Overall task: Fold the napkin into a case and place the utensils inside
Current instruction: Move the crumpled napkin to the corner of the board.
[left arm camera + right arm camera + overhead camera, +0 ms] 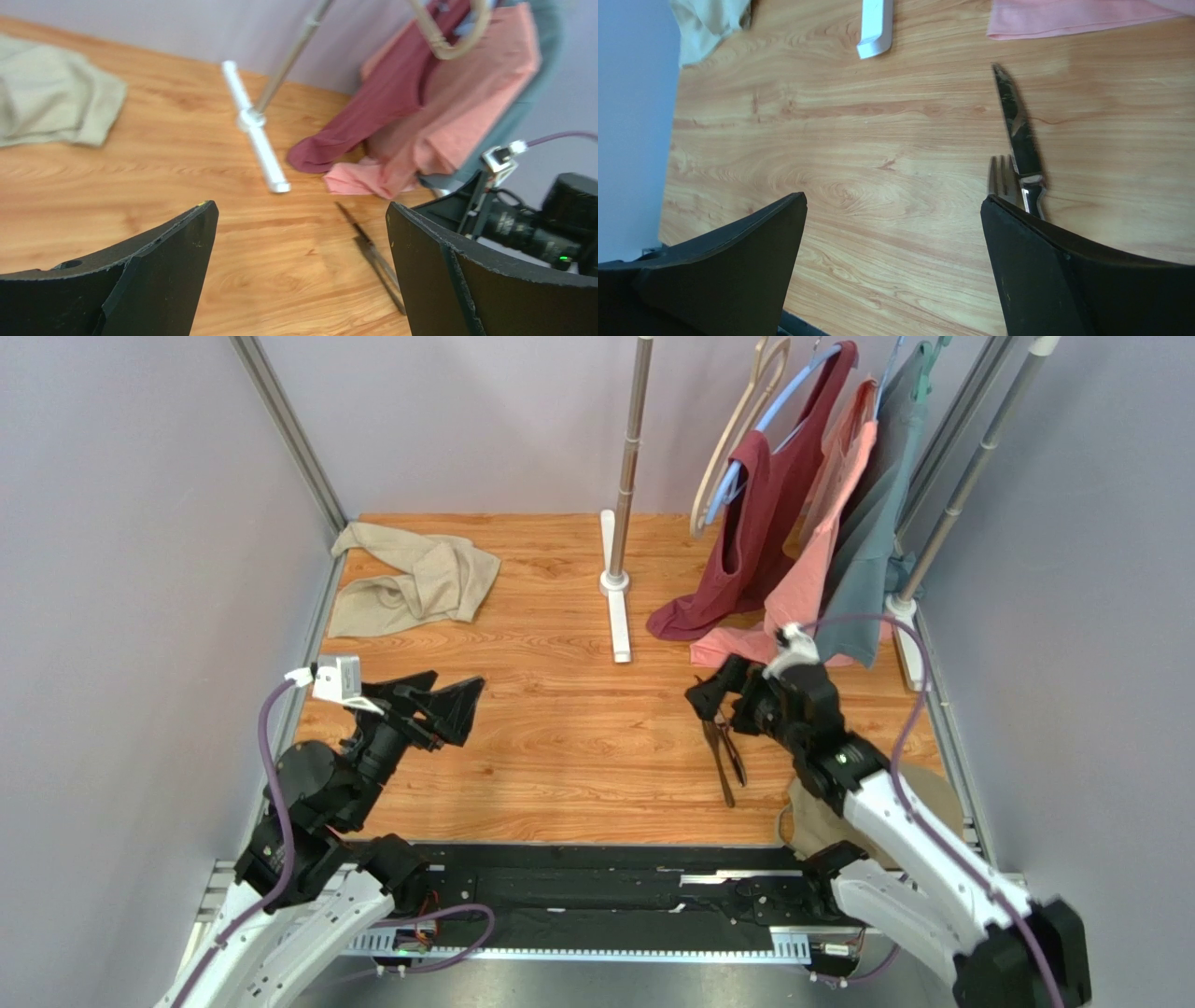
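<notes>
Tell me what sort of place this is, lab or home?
Most likely a lab test cell staged for household chores: plain grey panel walls box in a wood-grain tabletop, and the props are maroon and salmon garments hung on a metal rack, a crumpled beige cloth napkin and dark metallic cutlery.

The table (pixel 561 742) is smooth wood-grain with a soft sheen. The napkin (pixel 414 581) is matt beige cloth, soft and rumpled. The knife (pixel 1018 133) and fork (pixel 999 175) are dark polished metal, glossy. The left gripper (pixel 300 210) has fingers (pixel 161 269) of matt black plastic, grainy, with scuffed pale edges. The hanging garments (pixel 786 518) are matt cloth.
</notes>
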`<state>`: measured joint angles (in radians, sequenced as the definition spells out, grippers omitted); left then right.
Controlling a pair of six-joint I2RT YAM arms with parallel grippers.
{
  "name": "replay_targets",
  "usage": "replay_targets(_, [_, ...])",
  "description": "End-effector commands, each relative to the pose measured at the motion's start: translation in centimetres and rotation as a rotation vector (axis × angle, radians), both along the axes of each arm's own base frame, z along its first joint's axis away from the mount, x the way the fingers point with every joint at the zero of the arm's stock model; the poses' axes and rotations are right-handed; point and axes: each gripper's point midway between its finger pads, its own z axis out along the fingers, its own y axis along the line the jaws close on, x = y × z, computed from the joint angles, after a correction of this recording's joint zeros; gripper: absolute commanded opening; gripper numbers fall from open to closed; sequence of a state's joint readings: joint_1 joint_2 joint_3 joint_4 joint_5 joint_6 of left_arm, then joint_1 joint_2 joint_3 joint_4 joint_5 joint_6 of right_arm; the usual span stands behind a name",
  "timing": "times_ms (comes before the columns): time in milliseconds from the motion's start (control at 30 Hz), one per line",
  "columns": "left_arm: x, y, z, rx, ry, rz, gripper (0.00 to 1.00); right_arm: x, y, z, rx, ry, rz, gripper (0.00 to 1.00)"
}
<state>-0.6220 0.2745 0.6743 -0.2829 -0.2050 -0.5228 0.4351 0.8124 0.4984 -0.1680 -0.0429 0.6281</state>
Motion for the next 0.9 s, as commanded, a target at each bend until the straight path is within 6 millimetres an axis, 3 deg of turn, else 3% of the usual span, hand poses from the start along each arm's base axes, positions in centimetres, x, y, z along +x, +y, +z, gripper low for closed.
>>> replay_targets(0, [0.5,2.4,-3.2,0.095,0.208,0.137,0.99,2.5,4.9,4.1,-0.155,-0.046,0.098,1.00])
replay_targets(67, [1.1,2.2,-2.2,0.097,0.196,0.144,0.99,4.2,8.3,5.3,-0.191,-0.059,0.159,1.00])
replay_targets(133, [2.4,3.6,-3.0,0.113,0.260,0.266,0.99,3.8,13.2,6.6,-0.103,-0.084,0.324,1.00])
replay_targets(200, [3.4,4.8,-1.6,0.104,0.276,0.358,0.99,5.6,16.6,6.6,-0.039,-0.052,0.369,1.00])
replay_targets(233, [5.4,6.0,-2.7,0.140,0.343,0.436,0.99,6.6,18.3,7.3,-0.003,-0.089,0.395,1.00])
replay_targets(267, [6.5,6.3,-1.6,0.131,0.351,0.442,0.97,8.2,20.2,6.7,0.000,-0.097,0.422,1.00])
replay_targets(300, [7.7,4.9,-2.1,0.109,0.398,0.337,0.96,9.3,21.5,6.8,-0.001,-0.106,0.429,1.00])
replay_targets(333, [10.7,4.4,-3.8,0.105,0.474,0.305,0.93,10.3,22.0,6.3,-0.020,-0.091,0.419,1.00])
replay_targets(367, [12.5,6.2,-3.1,0.059,0.493,0.339,0.92,11.9,23.5,9.4,0.003,-0.146,0.425,1.00])
replay_targets(400, [14.0,6.4,-3.6,0.056,0.524,0.340,0.95,13.2,24.4,6.5,-0.042,-0.097,0.426,1.00])
replay_targets(433, [16.9,6.7,-6.0,0.076,0.599,0.352,0.98,13.7,24.7,5.8,-0.070,-0.082,0.432,0.99])
replay_targets(467, [18.9,7.8,-4.9,0.066,0.588,0.378,0.99,14.5,25.3,5.7,-0.079,-0.082,0.434,0.99])
replay_targets(500, [20.6,7.9,-5.4,0.061,0.615,0.367,0.99,15.7,25.9,5.6,-0.082,-0.087,0.434,0.98])
replay_targets(533, [22.8,8.5,-9.8,0.081,0.758,0.392,0.99,15.9,26.5,5.6,-0.077,-0.087,0.450,0.98])
replay_targets(567, [24.9,8.8,-8.5,0.069,0.745,0.405,0.99,16.1,26.8,5.5,-0.069,-0.089,0.461,0.98])
replay_targets(600, [26.4,8.8,-9.5,0.077,0.774,0.406,0.99,16.4,27.1,5.8,-0.056,-0.093,0.463,0.98])
replay_targets(633, [28.2,9.8,-13.6,0.086,0.872,0.425,0.99,16.3,27.5,5.2,-0.042,-0.083,0.484,0.98])
replay_targets(667, [30.1,10.1,-12.7,0.079,0.851,0.433,0.99,16.4,27.6,5.2,-0.034,-0.085,0.490,0.97])
replay_targets(700, [31.2,10.5,-13.7,0.086,0.871,0.440,0.99,16.6,27.4,5.0,-0.031,-0.082,0.492,0.97])
replay_targets(733, [32.3,11.3,-17.3,0.119,0.941,0.471,0.99,16.4,27.3,4.8,-0.031,-0.085,0.496,0.97])
replay_targets(767, [33.9,11.9,-16.7,0.143,0.914,0.479,0.99,16.3,27.3,4.6,-0.030,-0.085,0.502,0.97])
replay_targets(800, [34.7,12.6,-17.8,0.170,0.930,0.501,0.99,16.3,27.2,4.4,-0.017,-0.082,0.516,0.97])
replay_targets(833, [35.2,13.2,-21.0,0.196,0.993,0.501,0.99,16.1,27.0,3.6,-0.012,-0.076,0.521,0.97])
replay_targets(867, [36.5,13.5,-20.7,0.214,0.969,0.488,0.99,16.0,26.9,3.5,-0.006,-0.074,0.527,0.96])
